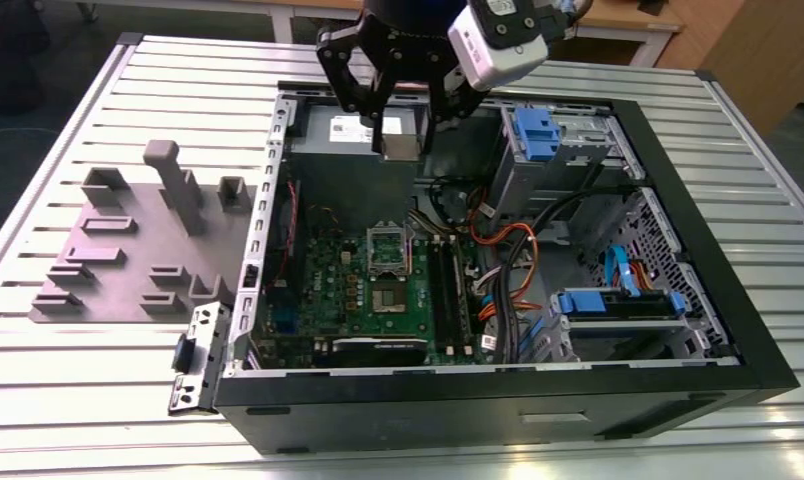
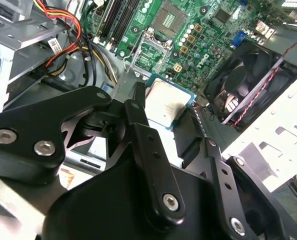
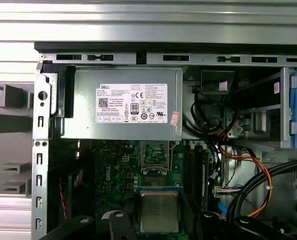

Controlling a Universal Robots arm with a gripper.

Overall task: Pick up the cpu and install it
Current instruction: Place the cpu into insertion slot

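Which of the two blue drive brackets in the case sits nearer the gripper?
The upper blue bracket in the exterior view, beside the gripper holding the cpu; the other blue bracket sits much lower in that view.

The setting is a robotics lab or test workshop. A work table (image 1: pixel 95 420) of slotted aluminium profile lies beneath the gripper (image 1: pixel 402 135). Directly below the gripper, an open computer case (image 1: pixel 509 405) lies on its side with its green board (image 1: pixel 325 285) exposed. Beside the case, well apart from the gripper, sits a grey fixture plate (image 1: pixel 129 290) with raised blocks. Behind the gripper stand wooden desks (image 1: pixel 629 22).
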